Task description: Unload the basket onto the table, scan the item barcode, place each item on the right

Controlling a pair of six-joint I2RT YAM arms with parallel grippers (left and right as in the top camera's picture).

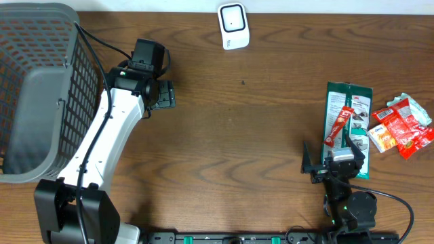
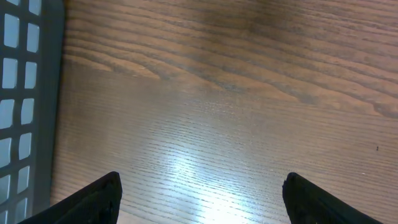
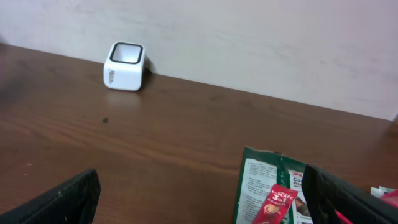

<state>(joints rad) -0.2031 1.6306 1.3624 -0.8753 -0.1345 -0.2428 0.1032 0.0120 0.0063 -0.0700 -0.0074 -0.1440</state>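
Note:
A white barcode scanner (image 1: 233, 26) stands at the table's far edge, also seen in the right wrist view as a scanner (image 3: 124, 66) against the wall. A green packet (image 1: 347, 122) lies flat at the right with a red coffee sachet (image 1: 339, 127) on top of it. My right gripper (image 1: 332, 154) hangs open at the near end of that packet, holding nothing. In its wrist view the green packet (image 3: 267, 186) and sachet (image 3: 277, 205) sit between the wide-apart fingers of the gripper (image 3: 199, 202). My left gripper (image 1: 164, 95) is open and empty over bare wood beside the basket, and its wrist view shows the gripper (image 2: 202, 199) spread wide.
A large grey mesh basket (image 1: 41, 88) fills the left side; its wall (image 2: 25, 106) shows in the left wrist view. Red and white snack packets (image 1: 401, 125) lie at the far right, next to the green packet. Bare wood lies between the two arms.

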